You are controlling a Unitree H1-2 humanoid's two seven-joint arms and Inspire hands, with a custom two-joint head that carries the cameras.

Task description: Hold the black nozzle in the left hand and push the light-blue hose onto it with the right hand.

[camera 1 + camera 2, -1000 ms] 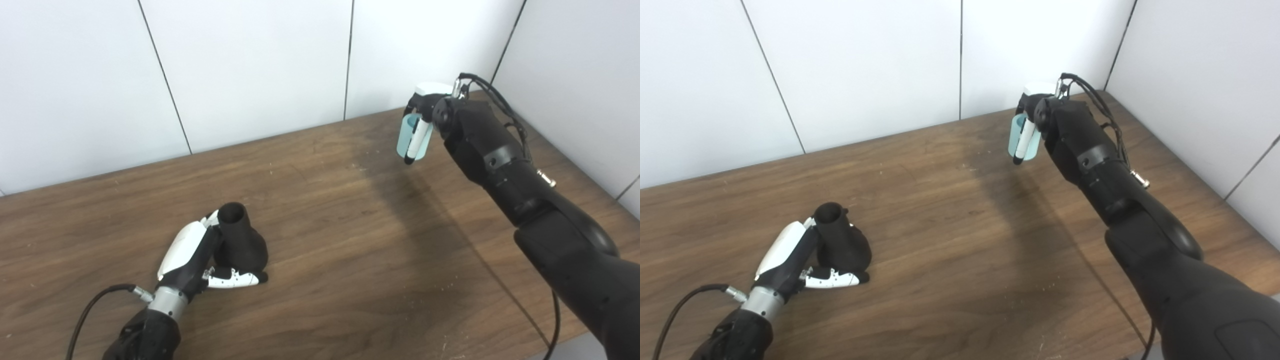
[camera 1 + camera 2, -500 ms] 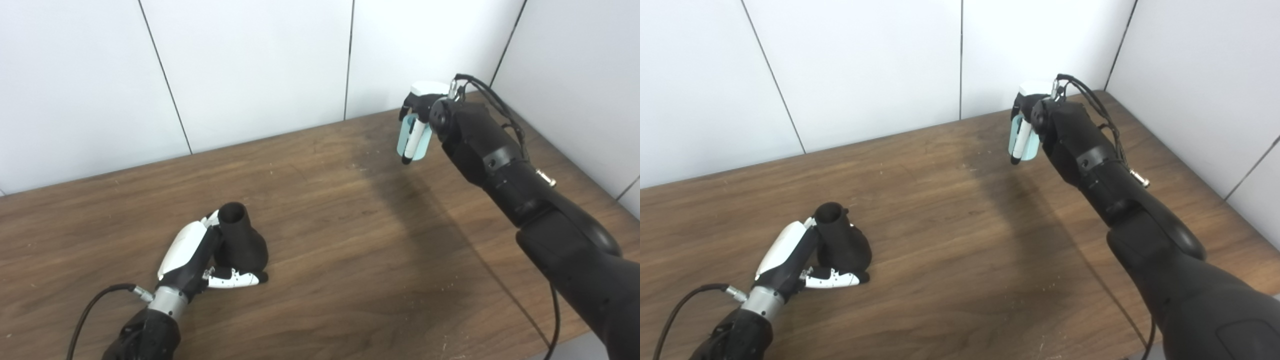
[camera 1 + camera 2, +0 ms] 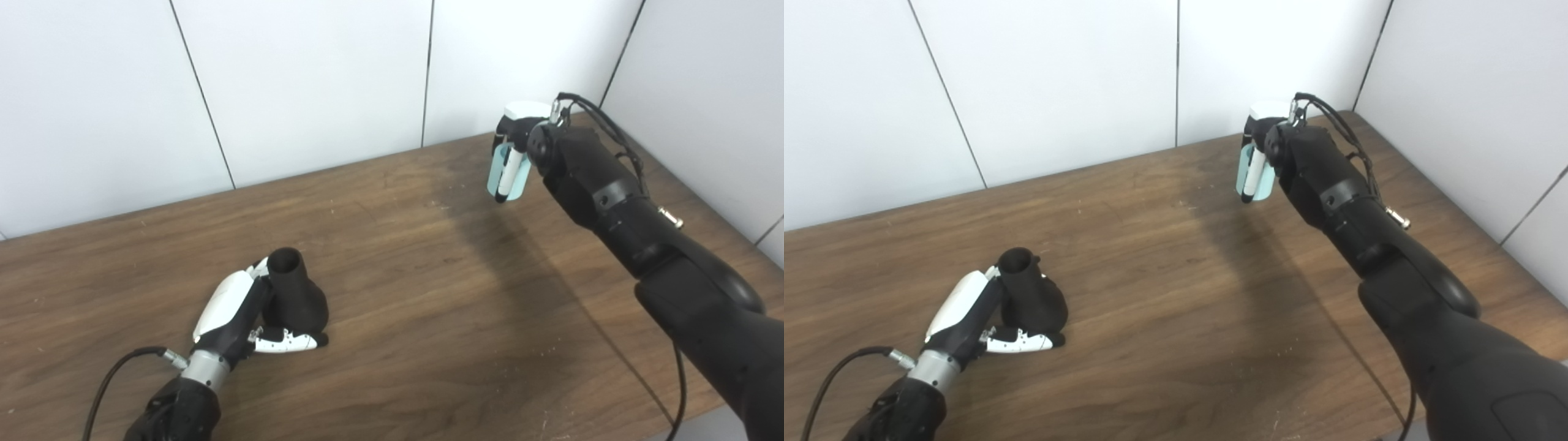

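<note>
The black nozzle (image 3: 293, 295) stands on the wooden table (image 3: 404, 294) at the lower left, its round mouth up and its wide base on the wood. My left hand (image 3: 242, 312) is wrapped around its base, with the thumb lying along the front. At the far right, near the back wall, my right hand (image 3: 519, 142) is shut on a short light-blue hose piece (image 3: 508, 173), held upright above the table. One white finger crosses the front of the hose. The hose and nozzle are far apart.
White wall panels close off the back and the right side, meeting in a corner behind my right hand. A black cable (image 3: 116, 373) trails from my left wrist, and another cable (image 3: 677, 392) hangs along my right arm at the table's front edge.
My right hand with the hose shifted slightly, first up and left, then back a little right. The left hand and nozzle have not moved.
</note>
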